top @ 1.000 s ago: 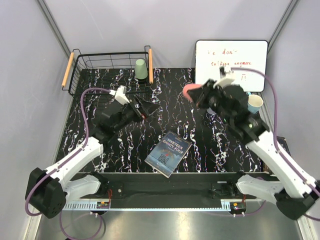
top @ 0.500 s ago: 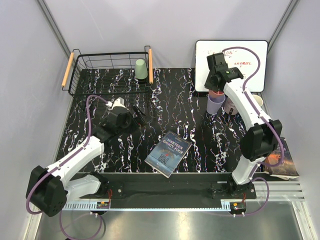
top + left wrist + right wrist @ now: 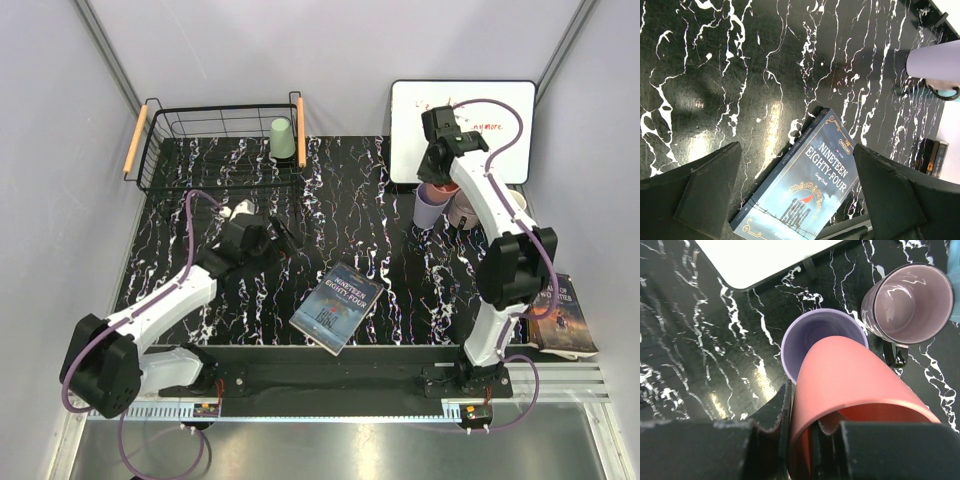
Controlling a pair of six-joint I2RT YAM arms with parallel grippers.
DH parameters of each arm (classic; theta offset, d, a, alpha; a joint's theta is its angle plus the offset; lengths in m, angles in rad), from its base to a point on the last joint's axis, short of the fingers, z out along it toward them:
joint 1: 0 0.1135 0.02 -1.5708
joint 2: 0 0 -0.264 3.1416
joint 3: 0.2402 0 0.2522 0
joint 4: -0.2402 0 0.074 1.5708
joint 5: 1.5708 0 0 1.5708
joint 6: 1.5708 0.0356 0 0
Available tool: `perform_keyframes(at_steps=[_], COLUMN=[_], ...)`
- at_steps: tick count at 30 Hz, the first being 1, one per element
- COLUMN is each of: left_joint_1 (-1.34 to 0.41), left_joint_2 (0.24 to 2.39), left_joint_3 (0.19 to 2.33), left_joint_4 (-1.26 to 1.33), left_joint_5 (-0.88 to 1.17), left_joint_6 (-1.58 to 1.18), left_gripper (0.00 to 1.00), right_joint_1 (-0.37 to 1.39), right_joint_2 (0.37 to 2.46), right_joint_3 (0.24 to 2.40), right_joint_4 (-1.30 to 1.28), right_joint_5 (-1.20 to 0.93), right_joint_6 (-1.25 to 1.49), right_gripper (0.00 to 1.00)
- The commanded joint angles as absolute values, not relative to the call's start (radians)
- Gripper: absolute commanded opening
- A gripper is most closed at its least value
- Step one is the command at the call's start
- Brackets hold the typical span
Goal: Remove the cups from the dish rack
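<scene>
The black wire dish rack (image 3: 160, 150) stands at the back left with one pale green cup (image 3: 282, 138) upside down in its right corner. My right gripper (image 3: 441, 178) (image 3: 812, 425) is shut on the wall of a salmon pink cup (image 3: 850, 375), one finger inside and one outside. It holds the cup tilted over the open lilac cup (image 3: 429, 210) (image 3: 810, 335). A dusty mauve mug (image 3: 905, 295) stands just right of the lilac cup. A sliver of light blue cup (image 3: 955, 280) shows beyond the mug. My left gripper (image 3: 284, 238) (image 3: 796, 147) is open and empty above the table.
A whiteboard (image 3: 462, 125) leans at the back right behind the cups. A paperback book (image 3: 337, 307) (image 3: 805, 195) lies front centre, below my left gripper. A second book (image 3: 565, 320) lies at the right edge of the table.
My right arm carried the pink cup from mid-table to the back right and brought it down over the lilac cup. My left gripper drew back a little to the left.
</scene>
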State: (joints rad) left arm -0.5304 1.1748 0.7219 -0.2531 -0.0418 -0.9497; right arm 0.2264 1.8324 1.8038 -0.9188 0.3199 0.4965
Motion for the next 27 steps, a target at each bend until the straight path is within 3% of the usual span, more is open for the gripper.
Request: perform_keyframes(at_steps=[1, 11, 16, 22, 27], left_joint_1=[-0.537, -0.538, -0.538, -0.538, -0.540], left_joint_2=[1.184, 1.200, 1.223, 1.223, 1.213], left_joint_3=[0.750, 0.744, 0.750, 0.753, 0.755], left_joint_4=[-0.209, -0.196, -0.192, -0.190, -0.190], left_joint_5=[-0.029, -0.035, -0.026, -0.025, -0.028], left_joint_6=[-0.945, -0.936, -0.933, -0.931, -0.934], left_gripper=[0.99, 0.99, 0.99, 0.99, 0.99], right_joint_1=[0.218, 0.215, 0.216, 0.216, 0.218], right_joint_2=[1.900, 1.993, 1.976, 1.938, 1.902], right_joint_3=[1.888, 1.927, 1.934, 1.942, 1.933], right_joint_4=[-0.890, -0.888, -0.888, -0.888, -0.885], right_joint_5=[0.292, 0.268, 0.273, 0.252, 0.236], right_joint_6=[0.482, 0.497, 0.494, 0.486, 0.495], right_gripper=[0.00, 0.00, 0.24, 0.34, 0.34])
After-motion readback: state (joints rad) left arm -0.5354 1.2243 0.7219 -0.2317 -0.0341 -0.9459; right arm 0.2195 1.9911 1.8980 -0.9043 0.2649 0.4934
